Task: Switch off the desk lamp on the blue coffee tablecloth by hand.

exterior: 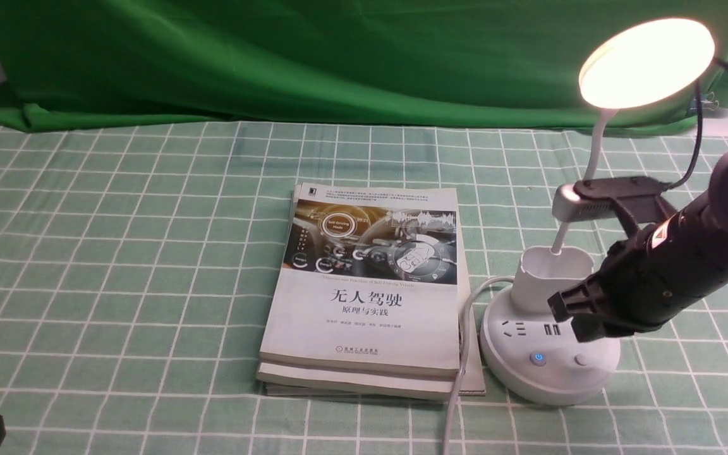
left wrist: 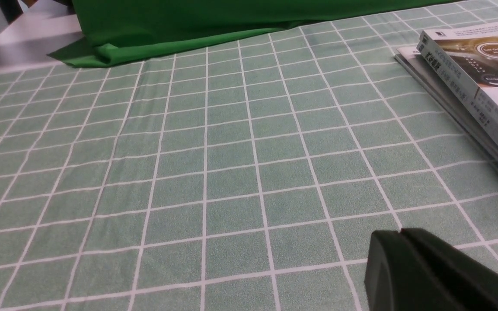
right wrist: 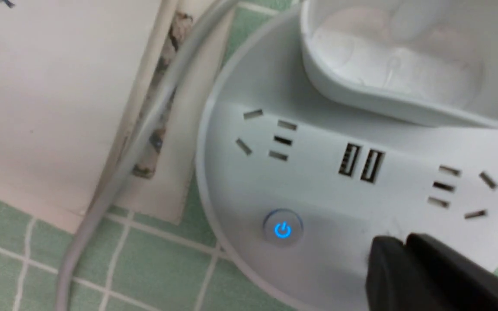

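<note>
Pale green grid tablecloth (exterior: 117, 253) carries the desk lamp (exterior: 544, 278), right of the book (exterior: 364, 303), head lit. Right gripper (exterior: 565, 318) is clenched, tips over the base beside the plain button (exterior: 582, 360). Press straight down, lightly, clear of the sockets. Left gripper (left wrist: 400, 235) is clenched and far off.

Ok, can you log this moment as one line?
lamp: lit | right gripper: shut, above lamp's base | left gripper: shut, over cloth | switch-off: not yet done
</note>
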`<state>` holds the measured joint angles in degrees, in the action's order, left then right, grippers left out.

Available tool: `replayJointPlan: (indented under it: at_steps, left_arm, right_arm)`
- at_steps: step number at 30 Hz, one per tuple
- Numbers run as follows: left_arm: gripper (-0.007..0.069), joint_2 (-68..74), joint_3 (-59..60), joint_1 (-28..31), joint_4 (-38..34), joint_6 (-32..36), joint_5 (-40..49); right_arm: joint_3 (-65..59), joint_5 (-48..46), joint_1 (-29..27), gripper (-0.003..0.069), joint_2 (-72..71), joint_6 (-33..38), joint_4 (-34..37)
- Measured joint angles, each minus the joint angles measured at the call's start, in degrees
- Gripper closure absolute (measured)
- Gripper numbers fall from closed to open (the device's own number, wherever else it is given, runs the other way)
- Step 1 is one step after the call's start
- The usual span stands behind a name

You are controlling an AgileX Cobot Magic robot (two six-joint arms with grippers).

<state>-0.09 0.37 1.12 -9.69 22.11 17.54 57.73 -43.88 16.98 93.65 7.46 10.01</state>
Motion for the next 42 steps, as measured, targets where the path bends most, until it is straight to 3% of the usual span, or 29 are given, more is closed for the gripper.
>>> replayJointPlan:
  at_steps: [18,32,42]
  left_arm:
    - [0.0624,0.0,0.0,0.0,0.0,0.0,0.0]
    - [0.0624,0.0,0.0,0.0,0.0,0.0,0.0]
    - [0.0624,0.0,0.0,0.0,0.0,0.0,0.0]
  right_arm:
    - [0.0,-0.1,0.1,0.0613,1.9,0.0,0.1]
    - [-8.7,-4.6,0.1,0.0613,-24.0,-0.9,0.0]
    - [-21.4,1.3,0.1,0.0611,-47.3,-2.5,0.0]
